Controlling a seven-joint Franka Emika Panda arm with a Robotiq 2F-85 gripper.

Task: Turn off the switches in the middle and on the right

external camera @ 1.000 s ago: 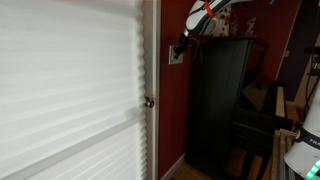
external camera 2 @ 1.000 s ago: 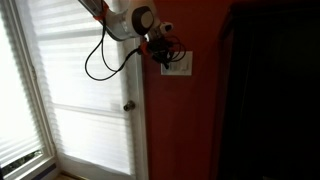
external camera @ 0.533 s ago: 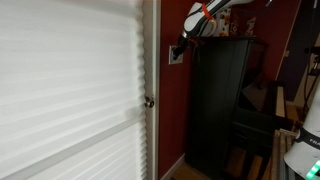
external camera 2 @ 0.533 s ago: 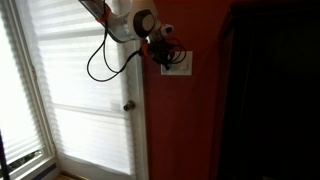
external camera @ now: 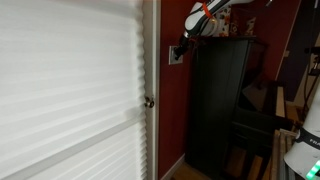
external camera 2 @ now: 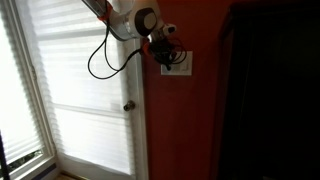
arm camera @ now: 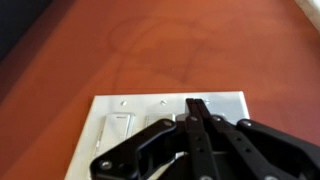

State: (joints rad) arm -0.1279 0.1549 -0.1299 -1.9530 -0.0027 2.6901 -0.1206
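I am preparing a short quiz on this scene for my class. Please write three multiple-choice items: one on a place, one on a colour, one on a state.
1. Where is the wall plate?
A on the ceiling
B on the wall between the door frame and the dark cabinet
C on the floor

2. What colour is the wall around the plate?
A white
B green
C red-brown

3. How do the fingers stand?
A spread wide
B closed together, tips over the plate
C clamped on a cup

Answers:
1 B: an exterior view shows the plate between frame and cabinet.
2 C: the wrist view shows red-brown all around.
3 B: in the wrist view the fingers meet over the plate.
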